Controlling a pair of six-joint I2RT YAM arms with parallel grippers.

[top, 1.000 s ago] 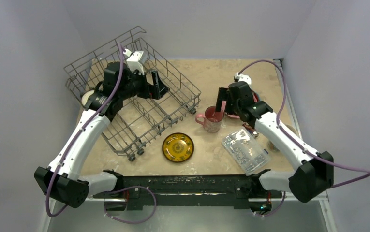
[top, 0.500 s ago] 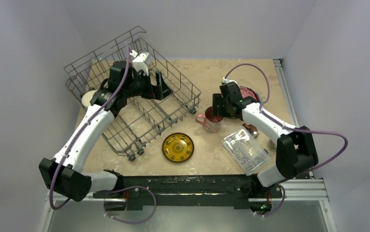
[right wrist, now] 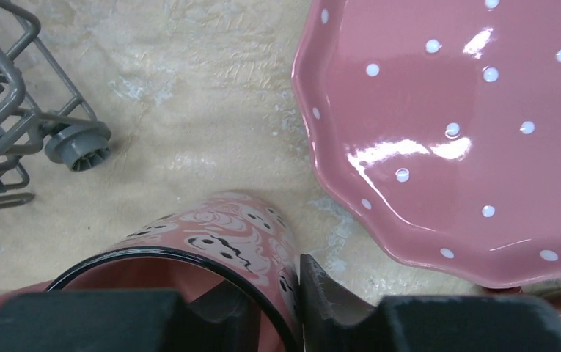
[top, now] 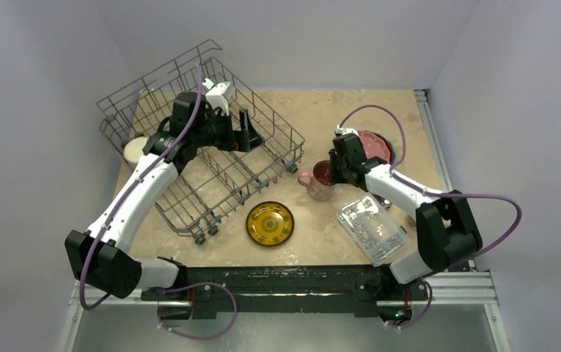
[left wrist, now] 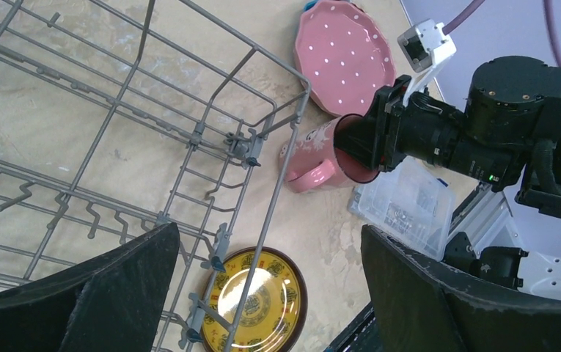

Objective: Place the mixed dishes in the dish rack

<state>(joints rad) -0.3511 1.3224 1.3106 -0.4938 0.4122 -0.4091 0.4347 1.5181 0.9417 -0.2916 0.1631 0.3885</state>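
A pink patterned mug stands on the table just right of the grey wire dish rack. My right gripper is shut on its rim. In the right wrist view one finger sits inside the mug and the other presses its outer wall, at the right gripper. A pink plate with white dots lies close beside it, also in the top view. My left gripper hangs open over the rack, holding nothing. A small yellow plate lies in front of the rack.
A clear plastic box of metal parts lies at the front right. A cream mug sits inside the rack's left side. The rack's wheel stands close to the pink mug. Grey walls enclose the table.
My right arm came down over the pink mug and its jaws closed on the rim. The left gripper drifted slightly right over the rack, staying open.
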